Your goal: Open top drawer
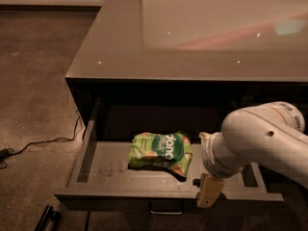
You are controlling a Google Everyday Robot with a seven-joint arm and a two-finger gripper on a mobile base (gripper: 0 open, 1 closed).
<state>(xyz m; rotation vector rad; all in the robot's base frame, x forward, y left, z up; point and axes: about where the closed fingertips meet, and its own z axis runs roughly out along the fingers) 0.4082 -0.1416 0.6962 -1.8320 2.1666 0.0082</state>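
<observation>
Camera view
Top drawer: pulled out beneath the counter, right end hidden by the arm.
Snack bag: green, lying on drawer floor.
Gripper: at drawer's front lip, right of handle; grip state cannot tell.

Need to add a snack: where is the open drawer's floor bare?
In the top drawer, bare floor lies between the left wall and the green snack bag. Right side is crowded: the gripper hangs at the front edge.
</observation>
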